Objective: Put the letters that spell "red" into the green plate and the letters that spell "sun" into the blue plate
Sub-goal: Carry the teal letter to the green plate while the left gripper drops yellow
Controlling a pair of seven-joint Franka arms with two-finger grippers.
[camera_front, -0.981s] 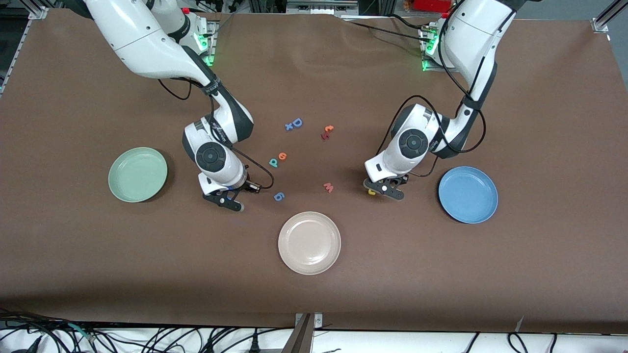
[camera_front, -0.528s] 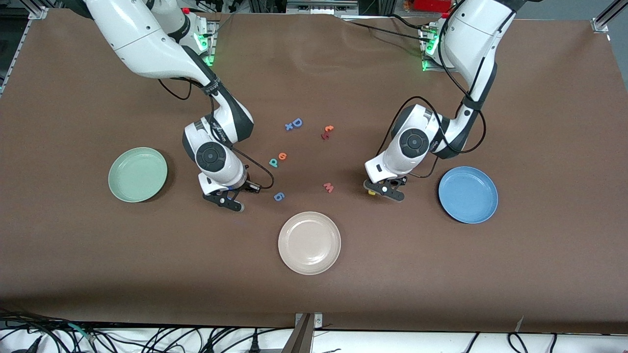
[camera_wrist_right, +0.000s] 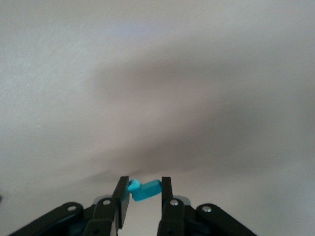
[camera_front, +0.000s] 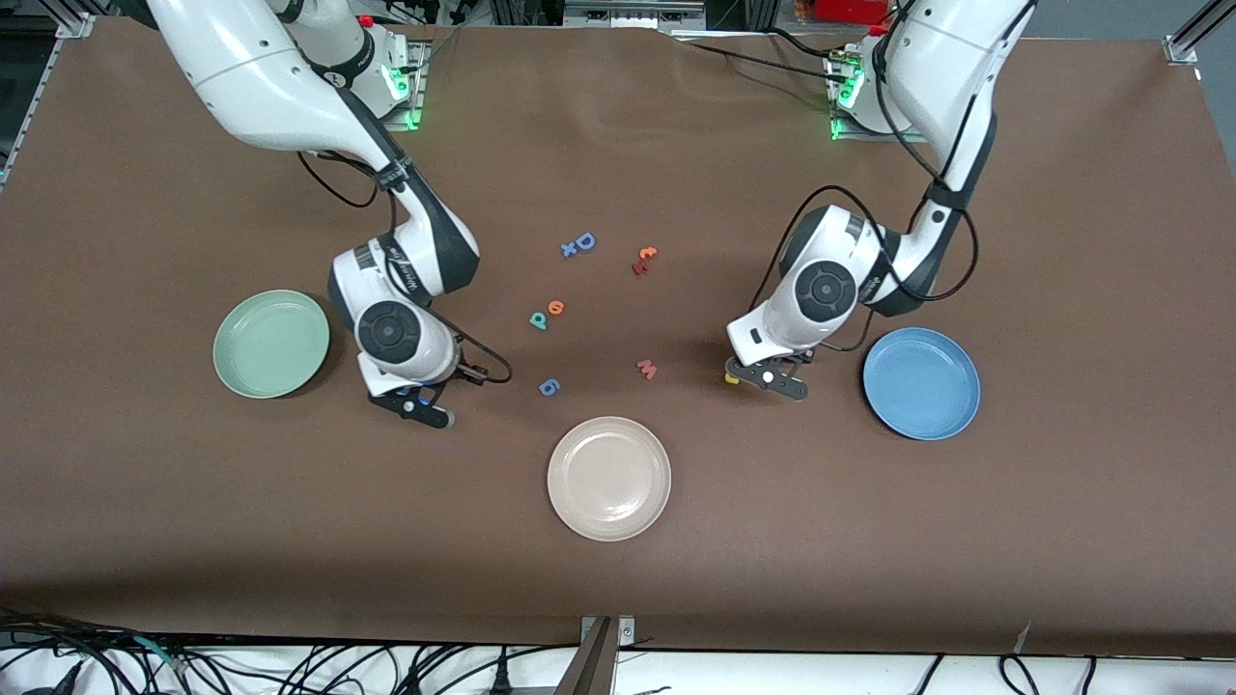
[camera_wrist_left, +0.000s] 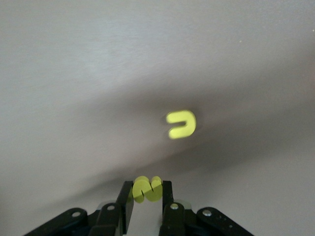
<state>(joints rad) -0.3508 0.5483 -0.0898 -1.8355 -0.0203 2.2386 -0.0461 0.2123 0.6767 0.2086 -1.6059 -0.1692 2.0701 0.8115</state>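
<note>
My left gripper (camera_wrist_left: 147, 187) is shut on a yellow "s" (camera_wrist_left: 146, 190), just above the table beside the blue plate (camera_front: 921, 383). A yellow arch letter (camera_wrist_left: 181, 124) lies on the cloth just ahead of it. In the front view this gripper (camera_front: 763, 378) hangs between the pink "w" and the blue plate. My right gripper (camera_wrist_right: 143, 185) is shut on a small teal "r" (camera_wrist_right: 145, 190). It (camera_front: 413, 403) hangs over the table beside the green plate (camera_front: 271, 344). A teal "d" shape (camera_front: 538, 320) and an orange "e" (camera_front: 556, 308) lie together mid-table.
A cream plate (camera_front: 608, 478) sits nearest the front camera. A blue "6" (camera_front: 549, 387) and a pink "w" (camera_front: 646, 369) lie between the grippers. A blue "D" (camera_front: 583, 241) and red-orange letters (camera_front: 644, 260) lie nearer the bases.
My right gripper has moved toward the green plate with the teal "r" in it. My left gripper has shifted slightly toward the blue plate.
</note>
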